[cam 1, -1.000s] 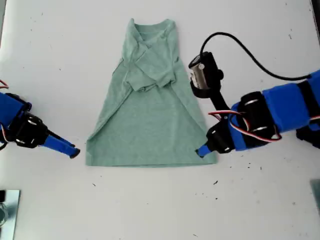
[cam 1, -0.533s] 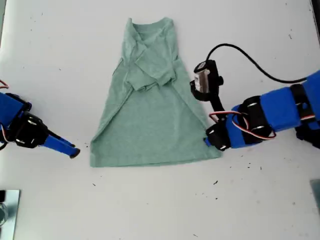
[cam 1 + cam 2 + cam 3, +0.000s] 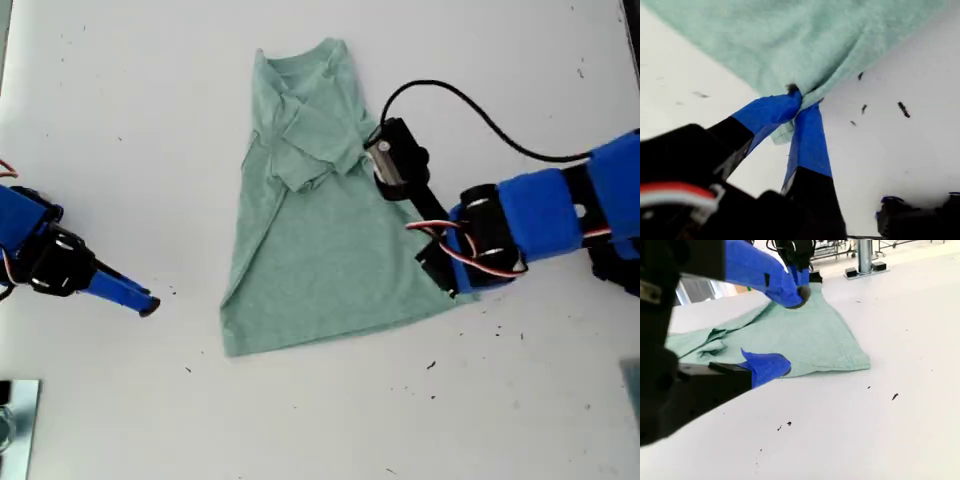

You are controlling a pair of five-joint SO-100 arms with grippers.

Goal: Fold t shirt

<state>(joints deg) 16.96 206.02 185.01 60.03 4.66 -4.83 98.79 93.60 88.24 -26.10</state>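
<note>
Both blue fingers of my first gripper (image 3: pixel 802 102) are pinched together on a corner of the t shirt (image 3: pixel 320 240), at the hem corner toward the exterior view's right, the cloth bunching at the tips. That shirt lies flat on the white table (image 3: pixel 120 100), sleeves folded in over its chest, neck toward the exterior view's top. My second gripper (image 3: pixel 785 327) stands with fingers partly open and holding nothing, apart from the shirt's other hem corner, at the exterior view's left.

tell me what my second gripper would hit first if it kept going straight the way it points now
Probably the t shirt. My second gripper is open over bare table, apart from the cloth, aimed toward the hem corner nearest it. It points slightly down, so it might touch the table first.
</note>
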